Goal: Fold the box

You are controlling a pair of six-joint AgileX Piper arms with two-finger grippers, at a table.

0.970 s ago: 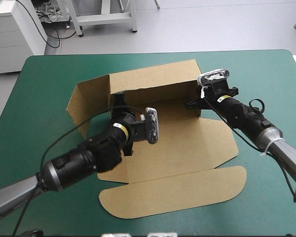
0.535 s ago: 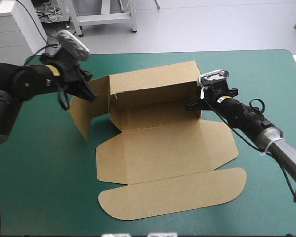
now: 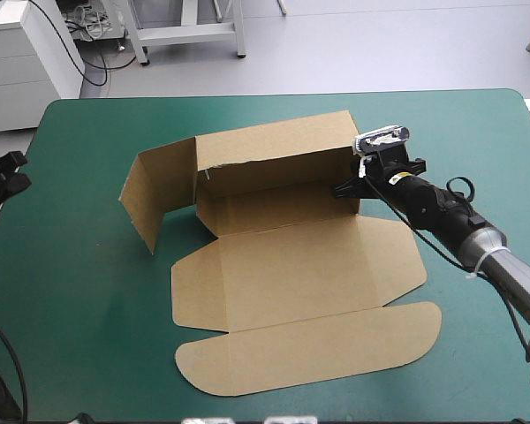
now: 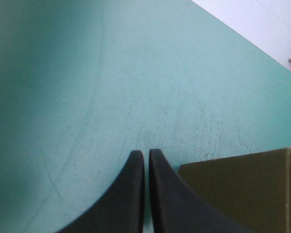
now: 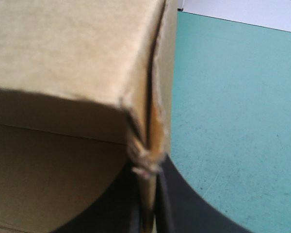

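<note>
box point(image 3: 283, 256) mid-table on teal-green cover point(image 3: 71, 300): back wall point(image 3: 274, 155) up, lid panels point(image 3: 309, 344) flat toward near edge, left flap point(image 3: 155, 199) standing ajar. right gripper point(image 5: 148, 167) pinches doubled board at box's right corner, likely to brace it upright (edge frayed, layers gaping). left gripper point(image 4: 146, 154) pressed together, empty, by table's left edge. board matte, stiff, sharply creased.

Stretching the right arm point(image 3: 459, 231) in from the right, wrist angled forward and down, with the right gripper point(image 3: 343, 188) all but closed, its black fingers point(image 5: 184, 206) pinching a wall of the box point(image 5: 63, 58). Holding the left gripper point(image 4: 146, 153) far out at the left side, fingertips pressed together in one pointed arch.
</note>
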